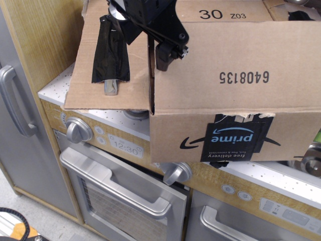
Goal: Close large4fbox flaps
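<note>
The large4fbox (173,133) is a brown cardboard box with a black "prime" label (234,140), standing on the toy stove top. Its front flap (241,70), printed "6408135", leans inward over the opening and hides the inside. The left flap (136,88) hangs out to the left, with black tape (110,55) holding a metal utensil handle (111,88). The back flap (220,12), printed "30 Z03", is at the top edge. My black gripper (164,56) is at the upper left corner of the front flap, against its edge. I cannot see whether its jaws are open or shut.
A toy oven below has a silver handle (120,188), knobs (76,130) (175,173) and a clock display (126,146). A grey door with a handle (12,105) and a wooden panel (40,35) stand at left. A metal bowl (313,158) sits at right.
</note>
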Robot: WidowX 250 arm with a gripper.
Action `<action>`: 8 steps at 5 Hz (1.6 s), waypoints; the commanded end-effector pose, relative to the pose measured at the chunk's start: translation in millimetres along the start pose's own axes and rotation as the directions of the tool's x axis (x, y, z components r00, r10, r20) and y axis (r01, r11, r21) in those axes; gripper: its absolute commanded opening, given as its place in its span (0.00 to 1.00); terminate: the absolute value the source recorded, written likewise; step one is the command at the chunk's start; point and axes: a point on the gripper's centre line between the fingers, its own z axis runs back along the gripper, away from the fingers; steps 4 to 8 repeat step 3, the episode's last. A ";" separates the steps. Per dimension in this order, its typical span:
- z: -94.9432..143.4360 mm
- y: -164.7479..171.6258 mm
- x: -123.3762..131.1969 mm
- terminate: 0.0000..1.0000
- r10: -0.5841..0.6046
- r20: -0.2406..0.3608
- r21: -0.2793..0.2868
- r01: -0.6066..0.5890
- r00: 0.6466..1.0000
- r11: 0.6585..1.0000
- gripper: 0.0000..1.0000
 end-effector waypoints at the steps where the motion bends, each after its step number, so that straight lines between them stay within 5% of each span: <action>1: -29.5 6.0 2.7 0.00 -0.016 0.051 -0.030 0.017 0.999 0.999 1.00; 2: -46.1 4.6 -2.6 0.00 -0.021 0.039 -0.058 0.024 0.999 0.998 1.00; 3: -54.3 -0.3 -7.2 1.00 -0.033 0.051 -0.070 0.037 0.998 0.997 1.00; 8: -54.3 -0.3 -7.2 1.00 -0.033 0.051 -0.070 0.037 0.998 0.997 1.00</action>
